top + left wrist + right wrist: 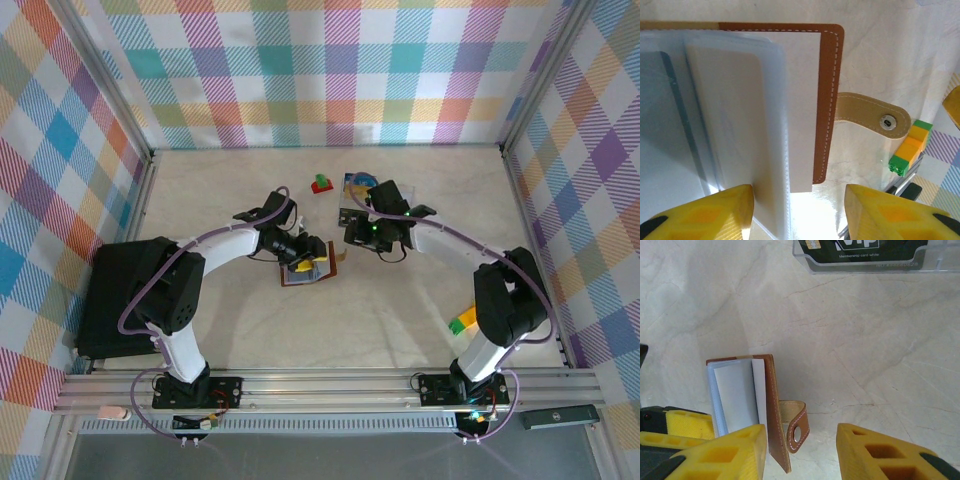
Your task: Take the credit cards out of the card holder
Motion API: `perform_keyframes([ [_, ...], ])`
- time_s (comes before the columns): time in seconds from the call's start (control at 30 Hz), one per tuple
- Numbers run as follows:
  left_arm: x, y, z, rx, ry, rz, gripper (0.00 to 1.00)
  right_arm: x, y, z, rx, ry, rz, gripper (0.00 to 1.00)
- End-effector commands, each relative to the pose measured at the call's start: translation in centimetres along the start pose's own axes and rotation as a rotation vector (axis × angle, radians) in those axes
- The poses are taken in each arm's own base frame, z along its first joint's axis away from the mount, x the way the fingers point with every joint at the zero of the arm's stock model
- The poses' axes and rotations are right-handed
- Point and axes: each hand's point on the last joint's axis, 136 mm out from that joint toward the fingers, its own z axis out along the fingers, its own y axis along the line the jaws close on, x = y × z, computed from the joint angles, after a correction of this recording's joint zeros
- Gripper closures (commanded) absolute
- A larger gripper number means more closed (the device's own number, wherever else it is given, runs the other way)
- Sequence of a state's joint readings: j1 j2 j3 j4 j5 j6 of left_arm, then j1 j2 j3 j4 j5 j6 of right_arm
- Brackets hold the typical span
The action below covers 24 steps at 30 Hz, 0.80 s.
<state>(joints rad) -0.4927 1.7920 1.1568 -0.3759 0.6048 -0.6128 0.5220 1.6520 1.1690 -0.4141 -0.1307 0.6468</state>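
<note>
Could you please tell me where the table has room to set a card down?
Free: the table strip between the card holder and the near edge, and the far left corner. Crowded: the middle, holding left gripper, right gripper, clear box and red block.

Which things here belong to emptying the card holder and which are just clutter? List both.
Job: card holder, lying open; its clear sleeves; left gripper and right gripper, both open.
Lying about: clear box holding a dark card; green-and-orange block; red-and-green piece.
</note>
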Motion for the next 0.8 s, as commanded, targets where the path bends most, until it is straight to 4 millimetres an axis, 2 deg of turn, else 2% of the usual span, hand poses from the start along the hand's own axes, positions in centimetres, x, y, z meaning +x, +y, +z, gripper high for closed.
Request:
perform_keyframes([
  [0.0, -0.2, -2.2, -0.7, 0.058, -0.014, 0.04, 0.47, -0.9, 0.5, -1.1, -0.017, -0.06, 0.01, 0.59],
  [0.33, -0.1, -2.1, -0.8, 0.055, -0.017, 0.05, 0.43, -0.9, 1.6, -1.0, -0.071, -0.044, -0.005, 0.6],
  [0.57, -1.1, -0.5, -2.3, -0.03, -0.089, 0.034, 0.41, -0.4, 2.9, -0.4, -0.13, 0.009, -0.043, 0.63],
  [0.77, -1.7, 1.5, -1.6, -0.061, -0.129, -0.055, 0.56, 1.1, 4.3, 1.5, -0.141, 0.097, -0.073, 0.73],
])
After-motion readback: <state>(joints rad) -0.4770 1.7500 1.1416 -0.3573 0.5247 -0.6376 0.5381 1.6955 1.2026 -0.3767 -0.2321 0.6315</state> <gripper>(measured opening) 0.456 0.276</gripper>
